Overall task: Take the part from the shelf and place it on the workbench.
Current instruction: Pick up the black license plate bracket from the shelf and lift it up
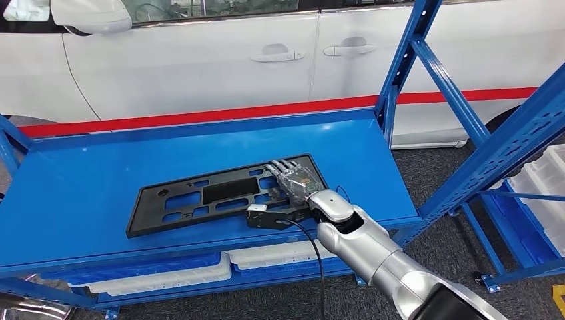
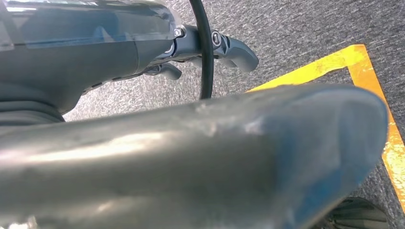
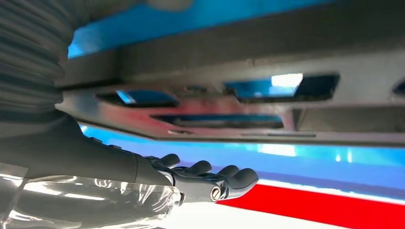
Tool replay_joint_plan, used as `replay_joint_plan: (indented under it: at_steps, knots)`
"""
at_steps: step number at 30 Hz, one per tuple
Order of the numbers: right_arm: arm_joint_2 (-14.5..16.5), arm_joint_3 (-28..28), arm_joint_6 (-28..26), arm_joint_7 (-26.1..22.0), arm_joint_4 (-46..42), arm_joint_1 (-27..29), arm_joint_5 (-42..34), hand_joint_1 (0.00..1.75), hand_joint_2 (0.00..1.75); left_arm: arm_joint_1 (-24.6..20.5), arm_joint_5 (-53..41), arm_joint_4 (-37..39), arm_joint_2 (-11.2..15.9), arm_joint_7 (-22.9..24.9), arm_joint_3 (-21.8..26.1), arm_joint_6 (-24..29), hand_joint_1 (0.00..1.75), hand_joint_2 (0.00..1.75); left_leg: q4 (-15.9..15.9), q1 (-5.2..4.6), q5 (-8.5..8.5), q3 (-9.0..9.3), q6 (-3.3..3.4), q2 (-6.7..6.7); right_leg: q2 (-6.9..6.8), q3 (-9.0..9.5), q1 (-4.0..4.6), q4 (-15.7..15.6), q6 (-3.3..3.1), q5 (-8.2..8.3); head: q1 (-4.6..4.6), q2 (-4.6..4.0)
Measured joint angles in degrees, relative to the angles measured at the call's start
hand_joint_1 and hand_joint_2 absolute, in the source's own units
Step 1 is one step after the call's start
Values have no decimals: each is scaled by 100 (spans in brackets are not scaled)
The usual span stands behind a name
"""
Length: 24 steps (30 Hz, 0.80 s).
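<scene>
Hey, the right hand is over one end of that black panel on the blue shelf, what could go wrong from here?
The right hand lies over the right end of the long black plastic panel, so a lift from there may let the far end sag or drag on the blue shelf. The blue upright post stands close by and might catch the panel. The black cable trails near the shelf edge and could snag.

The left hand [image 2: 210,50], dark fingers open with nothing in them, hangs above grey speckled carpet [image 2: 296,33] marked by a yellow painted corner line [image 2: 363,62]; a thin black cable [image 2: 206,57] crosses it
</scene>
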Motion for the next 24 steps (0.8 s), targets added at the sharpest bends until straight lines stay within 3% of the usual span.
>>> replay_joint_plan:
  at_steps: [12, 16, 24]
  knots:
    - [-25, 1, -2, -13, 27, 11, 16, 175, 175, 39, 22, 0, 0, 3, 7, 2, 0, 0, 0, 0, -4, 10, -1, 1, 1, 10, -1, -2, 3, -3, 0, 0]
    - [-28, 1, 1, -18, 21, -21, 22, 175, 175, 39, 58, 0, 0, -57, 9, -1, 0, 175, -1, 0, -11, 25, 1, 1, 0, 26, -1, -3, 9, -8, 0, 0]
    - [-31, 1, 9, -17, 12, -25, 24, 175, 175, 40, 69, 0, 0, -107, 11, -3, 0, 175, 0, 0, -11, 35, 3, 1, 0, 38, -2, -3, 11, -9, 0, 0]
